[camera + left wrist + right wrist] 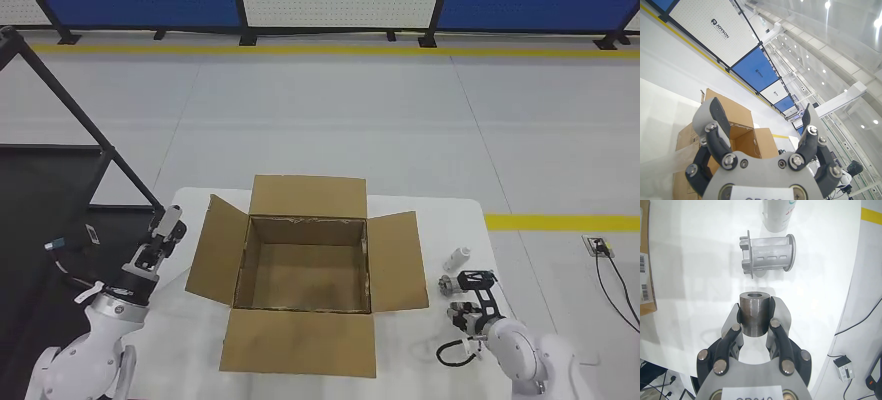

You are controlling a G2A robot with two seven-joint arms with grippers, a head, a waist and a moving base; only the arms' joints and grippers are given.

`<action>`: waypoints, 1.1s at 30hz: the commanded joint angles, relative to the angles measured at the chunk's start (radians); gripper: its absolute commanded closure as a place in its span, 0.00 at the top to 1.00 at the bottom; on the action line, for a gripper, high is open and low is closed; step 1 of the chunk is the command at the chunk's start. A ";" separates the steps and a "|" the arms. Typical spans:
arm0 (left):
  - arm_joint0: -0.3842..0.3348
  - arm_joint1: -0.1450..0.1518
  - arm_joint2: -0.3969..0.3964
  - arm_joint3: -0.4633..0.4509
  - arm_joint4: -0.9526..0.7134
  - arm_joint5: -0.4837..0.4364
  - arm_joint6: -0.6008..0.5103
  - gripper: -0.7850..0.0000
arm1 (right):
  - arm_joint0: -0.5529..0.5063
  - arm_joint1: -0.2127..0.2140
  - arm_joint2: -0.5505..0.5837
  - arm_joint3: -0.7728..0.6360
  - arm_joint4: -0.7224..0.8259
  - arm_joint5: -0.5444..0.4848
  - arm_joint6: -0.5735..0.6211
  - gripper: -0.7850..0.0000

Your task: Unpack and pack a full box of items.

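The right gripper (755,304) hangs low over the table (440,215) near its right edge, slanting more sideways than down, its claw clamped on a dark steel bushing (755,317) whose bore end faces away from the wrist. Just beyond it, not touching, a slotted metal housing (768,255) lies on its side, with a white bottle (779,215) past that. At the left edge, the left gripper (761,104) tilts upward with its claw spread wide, beside the left flap of the open cardboard box (303,275) mid-table.

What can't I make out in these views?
Bottle: far end cut off by the right wrist view's edge.
Cylinder: underside hidden by itself and the right hand, right wrist view.
Box floor: blocked by its walls and the left hand, left wrist view.
Slotted part: too small for detail, top view.
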 commanded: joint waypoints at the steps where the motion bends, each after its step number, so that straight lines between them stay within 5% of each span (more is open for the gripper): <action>1: 0.001 0.000 -0.001 0.000 -0.001 0.000 0.002 1.00 | 0.004 0.001 -0.004 0.005 0.000 0.002 0.003 0.00; 5: 0.002 0.001 -0.001 -0.001 -0.003 -0.003 0.004 1.00 | 0.012 0.004 -0.014 0.016 -0.003 0.011 0.010 0.08; 9: 0.003 0.001 -0.001 -0.002 -0.004 -0.003 0.004 1.00 | 0.018 0.006 -0.022 0.029 -0.001 0.020 0.007 0.37; 11: 0.004 0.001 -0.003 -0.004 -0.005 -0.002 0.003 1.00 | 0.020 0.007 -0.028 0.036 -0.002 0.028 0.008 0.43; 33: 0.030 0.004 -0.026 -0.018 -0.023 -0.011 0.006 1.00 | 0.006 0.021 -0.047 0.003 0.001 0.058 0.003 0.47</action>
